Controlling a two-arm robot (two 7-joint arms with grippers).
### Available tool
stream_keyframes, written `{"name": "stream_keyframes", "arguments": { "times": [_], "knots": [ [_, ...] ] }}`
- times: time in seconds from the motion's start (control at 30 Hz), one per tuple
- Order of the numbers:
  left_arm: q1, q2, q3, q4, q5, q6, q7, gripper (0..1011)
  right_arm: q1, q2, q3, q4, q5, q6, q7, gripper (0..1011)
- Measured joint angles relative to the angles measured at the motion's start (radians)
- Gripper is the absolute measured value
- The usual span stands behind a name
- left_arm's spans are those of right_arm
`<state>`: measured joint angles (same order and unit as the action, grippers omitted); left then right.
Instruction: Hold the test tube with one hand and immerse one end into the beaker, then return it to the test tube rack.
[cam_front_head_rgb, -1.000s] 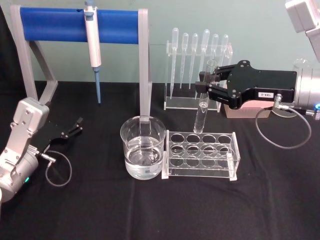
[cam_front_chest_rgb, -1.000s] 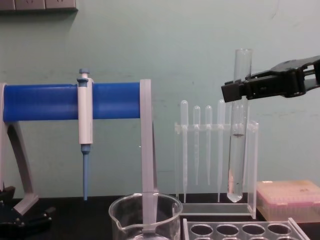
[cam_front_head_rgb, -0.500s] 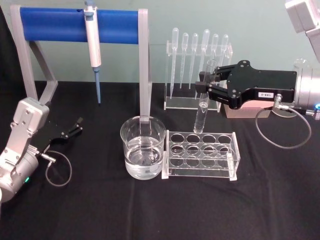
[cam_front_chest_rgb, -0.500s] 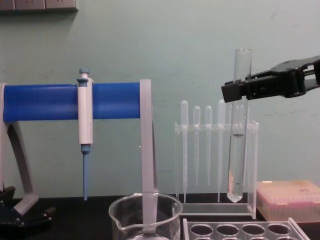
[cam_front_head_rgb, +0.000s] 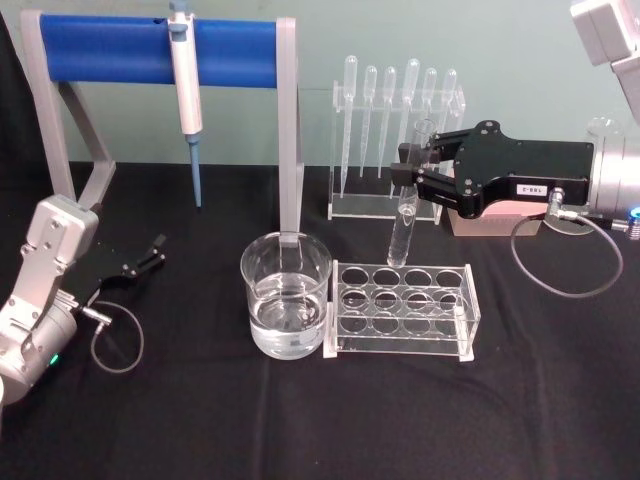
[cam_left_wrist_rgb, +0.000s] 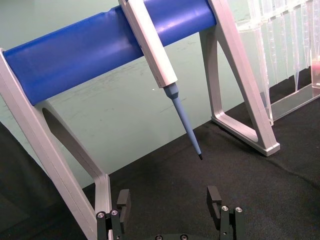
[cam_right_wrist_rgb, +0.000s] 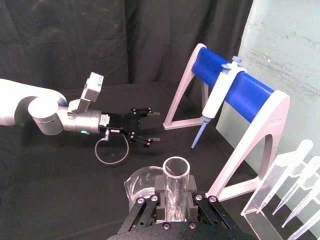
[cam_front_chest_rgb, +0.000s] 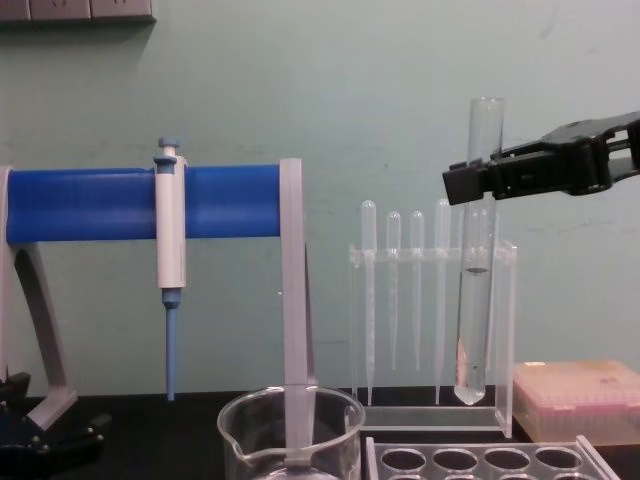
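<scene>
A black desk (cam_front_head_rgb: 300, 420) holds everything. Closest to the robot is the beaker (cam_front_head_rgb: 286, 295), with water in its bottom part. Just beside it, on the right, stands the clear test tube rack (cam_front_head_rgb: 400, 310). All the holes that can be seen are empty.

Over on the left, low near the desk, is the left gripper (cam_front_head_rgb: 158, 250). Its fingers (cam_left_wrist_rgb: 214, 196) are wide apart and hold nothing.

A bit farther back, the test tube (cam_front_head_rgb: 402, 225) hangs in the air, almost straight up, with its open end on top. Its round bottom is over the back row of the rack and does not touch it. The chest view shows a clear gap between the tube and the rack top. There may be a little water inside the tube, but that is hard to tell.

The right gripper (cam_front_head_rgb: 407, 172) reaches in from the right. Its fingers (cam_right_wrist_rgb: 150, 207) are closed around the upper part of the tube, a little below the rim.

Behind it stand a rack of thin pipettes (cam_front_head_rgb: 395, 100) and a pink box (cam_front_chest_rgb: 578, 400). Farthest back is a blue stand (cam_front_head_rgb: 110, 48) with a micropipette (cam_front_head_rgb: 186, 90) hanging on it.
</scene>
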<state>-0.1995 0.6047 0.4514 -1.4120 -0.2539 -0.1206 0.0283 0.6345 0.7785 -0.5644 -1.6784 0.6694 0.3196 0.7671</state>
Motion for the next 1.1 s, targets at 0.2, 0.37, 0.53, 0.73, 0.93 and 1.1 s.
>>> {"name": "stream_keyframes", "arguments": {
  "times": [0.2,0.37,0.53,0.73,0.93,1.1],
  "knots": [
    [0.000,0.000,0.000,0.000,0.000,0.000,0.000,1000,0.000,0.000,0.000,0.000,0.000,0.000,0.000,239],
    [0.000,0.000,0.000,0.000,0.000,0.000,0.000,1000,0.000,0.000,0.000,0.000,0.000,0.000,0.000,239],
    [0.000,0.000,0.000,0.000,0.000,0.000,0.000,1000,0.000,0.000,0.000,0.000,0.000,0.000,0.000,239],
    [0.000,0.000,0.000,0.000,0.000,0.000,0.000,1000,0.000,0.000,0.000,0.000,0.000,0.000,0.000,239],
    [0.000,0.000,0.000,0.000,0.000,0.000,0.000,1000,0.000,0.000,0.000,0.000,0.000,0.000,0.000,239],
    [0.000,0.000,0.000,0.000,0.000,0.000,0.000,1000,0.000,0.000,0.000,0.000,0.000,0.000,0.000,238]
  ]
}}
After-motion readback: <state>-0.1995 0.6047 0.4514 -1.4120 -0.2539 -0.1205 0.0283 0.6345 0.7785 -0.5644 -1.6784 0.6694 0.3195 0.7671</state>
